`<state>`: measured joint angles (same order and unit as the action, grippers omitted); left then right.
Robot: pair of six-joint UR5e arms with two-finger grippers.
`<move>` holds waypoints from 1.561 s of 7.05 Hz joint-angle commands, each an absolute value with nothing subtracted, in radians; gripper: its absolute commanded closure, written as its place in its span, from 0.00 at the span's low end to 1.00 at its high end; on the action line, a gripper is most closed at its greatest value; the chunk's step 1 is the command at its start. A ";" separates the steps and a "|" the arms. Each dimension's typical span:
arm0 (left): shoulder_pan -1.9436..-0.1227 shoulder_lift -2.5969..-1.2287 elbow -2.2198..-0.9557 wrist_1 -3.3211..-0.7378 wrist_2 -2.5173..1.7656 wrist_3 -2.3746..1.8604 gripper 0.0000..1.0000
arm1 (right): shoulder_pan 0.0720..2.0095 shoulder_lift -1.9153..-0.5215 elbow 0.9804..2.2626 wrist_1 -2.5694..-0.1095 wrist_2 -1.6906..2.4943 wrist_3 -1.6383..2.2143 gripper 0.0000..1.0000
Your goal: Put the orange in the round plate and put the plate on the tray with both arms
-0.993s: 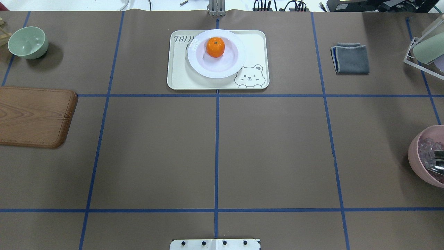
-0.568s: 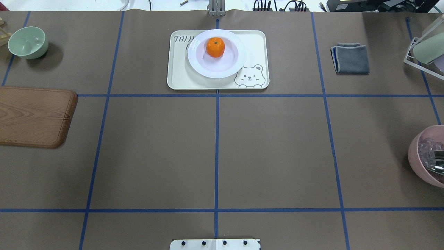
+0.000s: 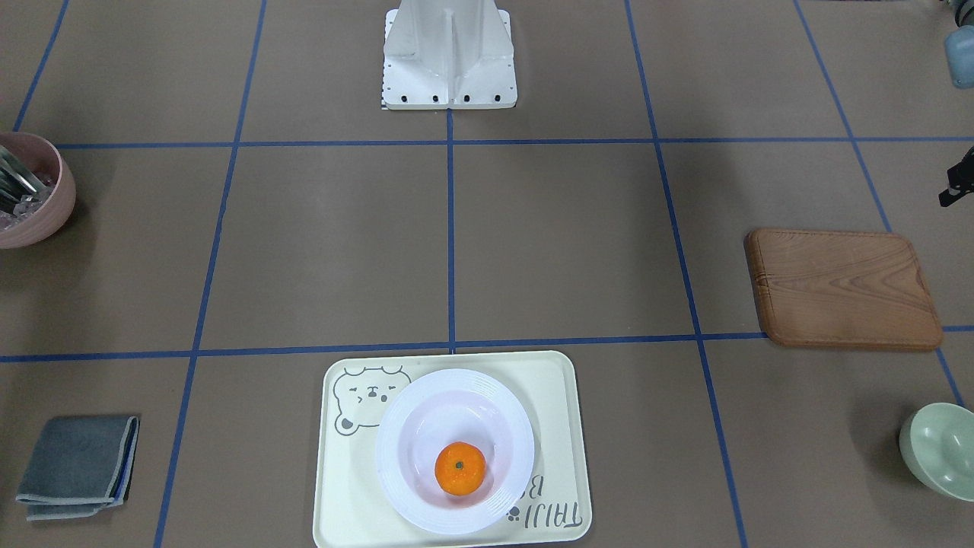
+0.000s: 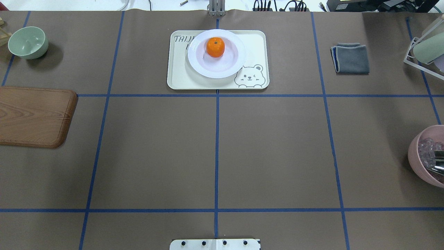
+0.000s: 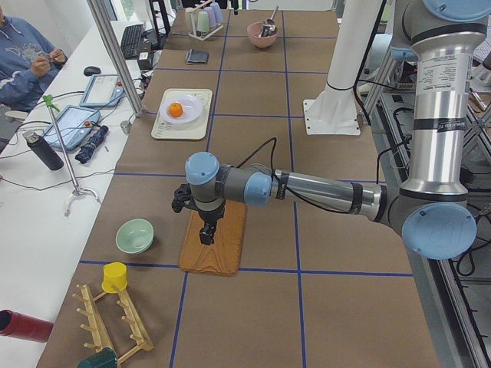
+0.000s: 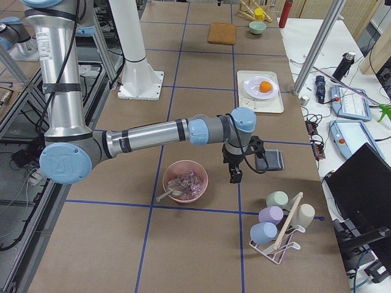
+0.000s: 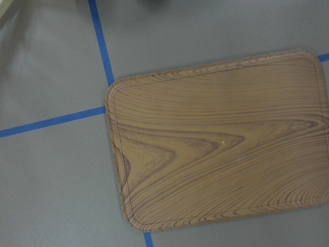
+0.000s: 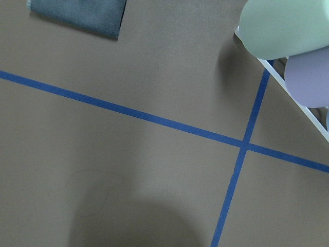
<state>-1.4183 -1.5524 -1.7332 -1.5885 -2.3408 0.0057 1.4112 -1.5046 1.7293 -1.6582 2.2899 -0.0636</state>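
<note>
The orange [image 4: 215, 47] lies in the white round plate [image 4: 203, 67], and the plate rests on the cream bear tray [image 4: 178, 79] at the table's far middle. The front-facing view shows the same: orange [image 3: 459, 468], plate [image 3: 399, 487], tray [image 3: 342, 506]. Both arms are drawn back to the table's ends, far from the tray. My left gripper [image 5: 205, 236] hangs above the wooden board and only a black sliver of it [image 3: 957, 183] shows at the front view's edge. My right gripper [image 6: 233, 177] hangs beside the pink bowl. I cannot tell whether either is open or shut.
A wooden board [image 4: 34, 116] and a pale green bowl [image 4: 27, 41] sit on the left. A folded grey cloth [image 4: 351, 58], a cup rack [image 4: 425, 48] and a pink bowl [image 4: 428, 156] holding utensils are on the right. The white robot base [image 3: 449, 53] stands at the near middle.
</note>
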 commanded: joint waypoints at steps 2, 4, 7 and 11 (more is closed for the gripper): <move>-1.419 -1.568 -1.744 -1.589 -2.339 -0.056 0.02 | 1.414 -1.532 1.775 -1.660 2.290 -0.060 0.00; -1.419 -1.560 -1.750 -1.589 -2.339 -0.060 0.02 | 1.408 -1.534 1.778 -1.661 2.298 -0.055 0.00; -1.417 -1.566 -1.743 -1.589 -2.332 -0.057 0.02 | 1.405 -1.583 1.776 -1.660 2.310 -0.055 0.00; -1.413 -1.568 -1.736 -1.589 -2.329 -0.057 0.02 | 1.407 -1.595 1.787 -1.660 2.309 -0.055 0.00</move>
<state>-1.4139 -1.5676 -1.7386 -1.5891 -2.3287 -0.0554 1.4066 -1.5897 1.7857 -1.6596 2.3093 -0.0559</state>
